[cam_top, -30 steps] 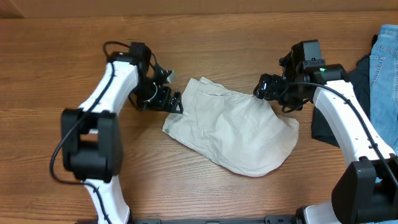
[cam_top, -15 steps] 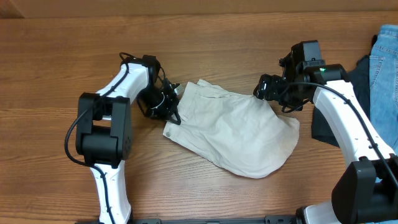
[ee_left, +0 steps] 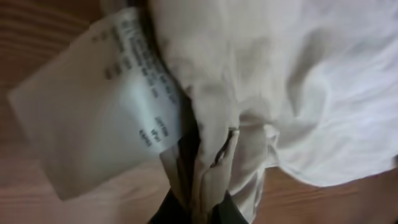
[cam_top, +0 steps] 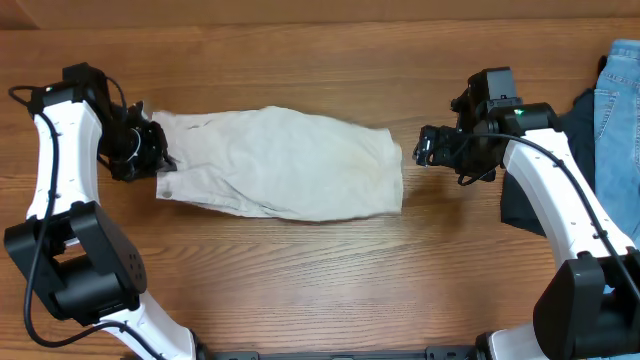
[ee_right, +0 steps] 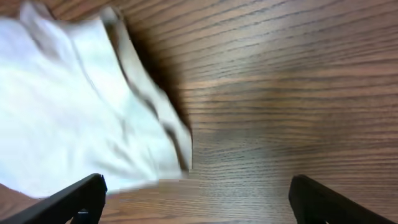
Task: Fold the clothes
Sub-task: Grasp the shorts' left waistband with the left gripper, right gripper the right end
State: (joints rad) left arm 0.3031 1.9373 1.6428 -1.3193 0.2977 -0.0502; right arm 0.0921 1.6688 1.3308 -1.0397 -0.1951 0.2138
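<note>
One edge of the shorts (cam_top: 290, 165) (white tag (ee_left: 93, 118) showing) is pinched in the left gripper (cam_top: 155, 162), likely to stretch them flat across the tabletop (cam_top: 320, 280); beyond the far edge, the right gripper (cam_top: 425, 148) hangs spread, empty

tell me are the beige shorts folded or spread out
Spread out: the shorts lie stretched in one long flat band across the table, one end pinched in the left pincer, no tidy fold visible.

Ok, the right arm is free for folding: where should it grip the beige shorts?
Probably the right edge of the shorts, approached from the right: it lies flat and free, facing the right gripper, jaws open, while the left gripper holds the opposite end.
</note>
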